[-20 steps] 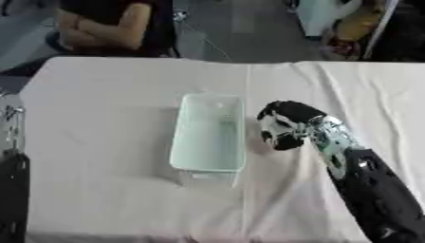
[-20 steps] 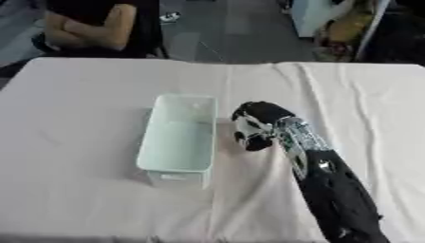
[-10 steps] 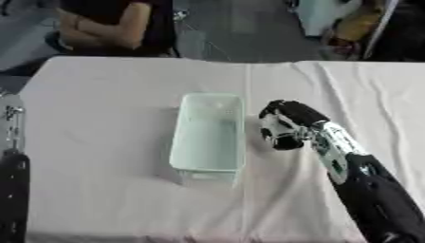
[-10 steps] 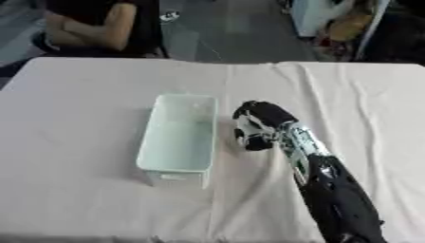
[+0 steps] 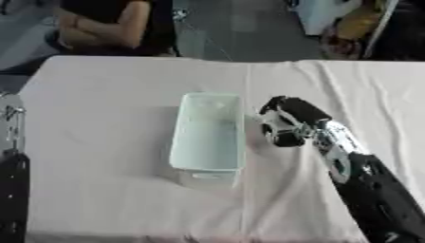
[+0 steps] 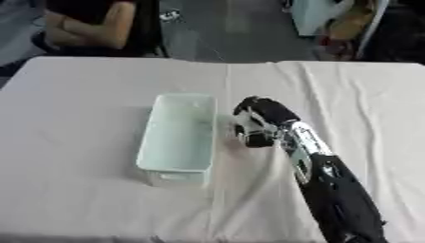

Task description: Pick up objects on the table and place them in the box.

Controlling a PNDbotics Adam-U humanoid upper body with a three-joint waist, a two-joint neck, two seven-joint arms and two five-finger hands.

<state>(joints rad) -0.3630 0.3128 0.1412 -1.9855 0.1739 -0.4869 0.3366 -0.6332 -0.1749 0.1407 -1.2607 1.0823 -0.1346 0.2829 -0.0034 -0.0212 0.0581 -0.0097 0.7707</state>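
A pale green box (image 5: 207, 137) stands in the middle of the table (image 5: 99, 109), which is covered with a light cloth. The right hand (image 5: 286, 122) is just beside the right wall of the box, with its fingers curled; if it holds something cannot be seen. The left arm (image 5: 12, 185) shows at the left edge of the view, low.

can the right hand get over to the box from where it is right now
Probably yes. The right hand is a little above the cloth, just right of the box, fingers curled, and something whitish lies between them. The box is open-topped, so a short move left should bring the hand over it. Whether the hand holds anything is not visible.
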